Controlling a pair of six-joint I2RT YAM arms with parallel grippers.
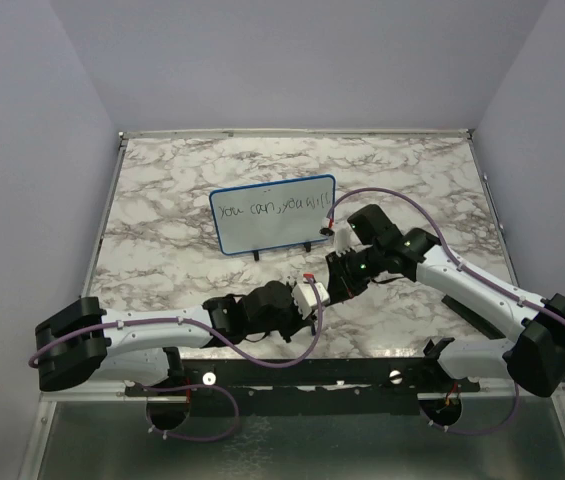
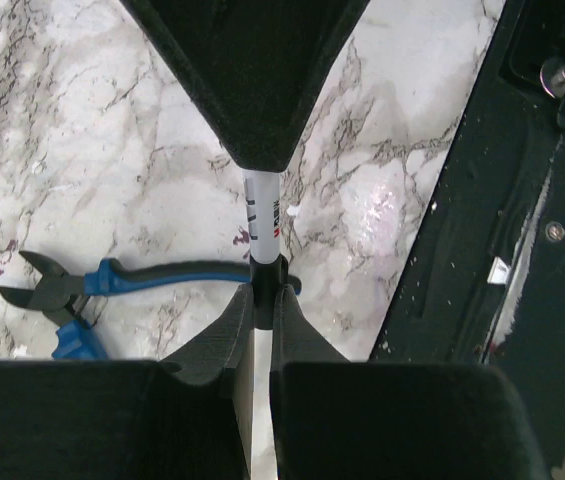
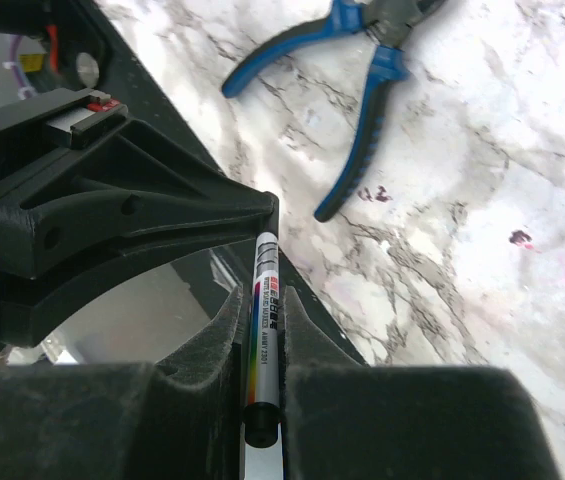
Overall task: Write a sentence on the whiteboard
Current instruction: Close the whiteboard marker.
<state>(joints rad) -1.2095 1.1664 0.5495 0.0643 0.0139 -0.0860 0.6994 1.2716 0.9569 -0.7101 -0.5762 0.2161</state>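
The left gripper (image 2: pixel 267 298) is closed tight on the marker (image 2: pixel 262 215), its two fingers pinching the black collar at one end; the white barrel runs straight out from it. The right gripper (image 3: pixel 264 305) is likewise closed on the same marker, clamped on the labelled barrel near the other end, where a black butt shows between its fingers. The two grippers face each other tip to tip along the marker, just above the bench (image 1: pixel 162 180); in the right wrist view the left gripper's tip touches the far end of the barrel.

Counted: two grippers, both closed and both on the marker; one marker; one whiteboard; one line of writing; one pair of pliers.

The whiteboard (image 1: pixel 274 228) stands on its small black feet near the middle of the bench, slightly toward the back, its blue frame a little skewed; the grippers meet just in front of its lower right corner, apart from it. The sentence (image 1: pixel 272 208) runs across the upper part of the board in thin black script, roughly "you can, you will".

The pliers (image 2: pixel 102 280), blue-handled, lie flat on the bench below the grippers, jaws slightly parted; nothing touches them.
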